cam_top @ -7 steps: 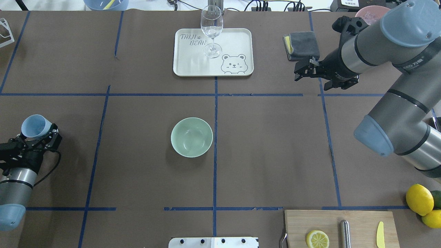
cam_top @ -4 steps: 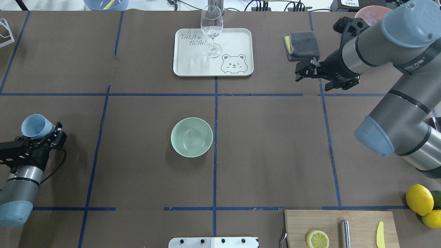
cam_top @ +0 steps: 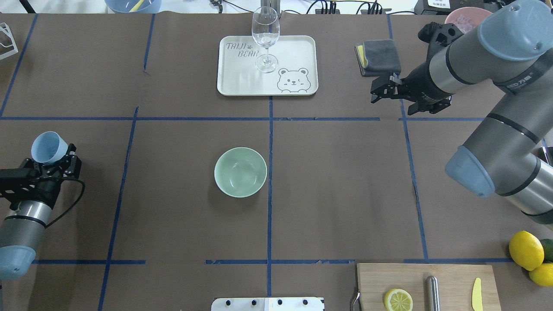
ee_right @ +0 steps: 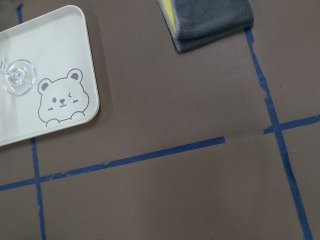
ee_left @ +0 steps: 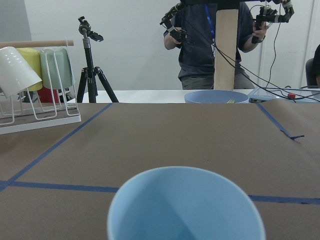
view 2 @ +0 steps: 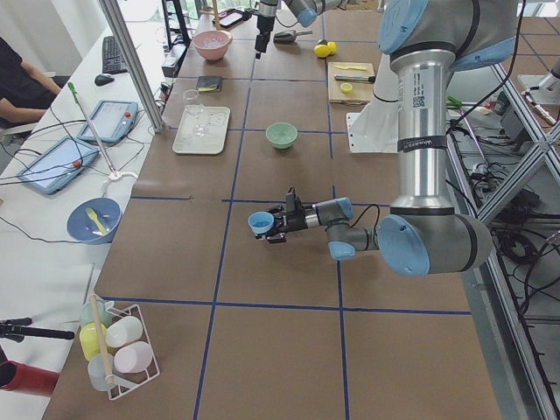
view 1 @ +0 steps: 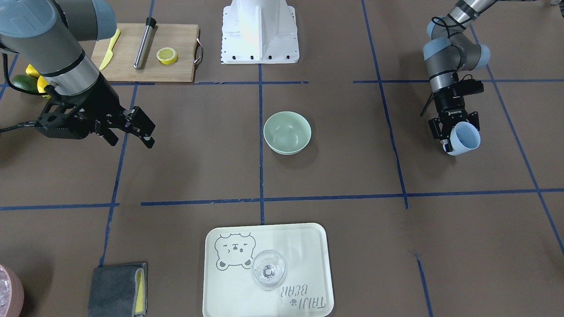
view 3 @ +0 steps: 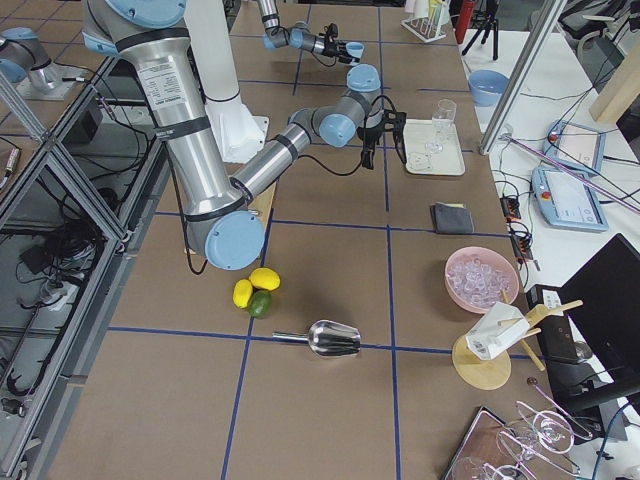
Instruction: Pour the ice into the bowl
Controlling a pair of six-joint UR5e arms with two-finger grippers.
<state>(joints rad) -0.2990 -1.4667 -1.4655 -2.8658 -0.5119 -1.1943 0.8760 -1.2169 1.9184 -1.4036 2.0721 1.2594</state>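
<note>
The pale mint-green bowl (cam_top: 240, 172) (view 1: 287, 132) (view 2: 281, 134) stands upright and looks bare inside at the table's middle. Far to its left, my left gripper (cam_top: 56, 164) (view 1: 454, 132) is shut on a light blue cup (cam_top: 48, 147) (view 1: 466, 138) (ee_left: 185, 205) held above the table, mouth tilted up. No ice shows inside the cup. Clear ice (view 3: 482, 275) lies piled in a pink container (cam_top: 464, 18) at the far right corner. My right gripper (cam_top: 375, 90) (view 1: 143, 130) hovers open and holds nothing beside a grey cloth (cam_top: 378, 56).
A white bear tray (cam_top: 293, 52) holds a wine glass (cam_top: 265, 36) at the back centre. A cutting board (cam_top: 453, 276) with a lemon half, steel rod and yellow knife sits front right, lemons (cam_top: 525, 249) beside it. A metal scoop (view 3: 330, 338) lies nearby. A cup rack (view 2: 114, 346) stands far left.
My left gripper has carried the blue cup a little farther from the robot and turned slightly. The right arm has hardly moved.
</note>
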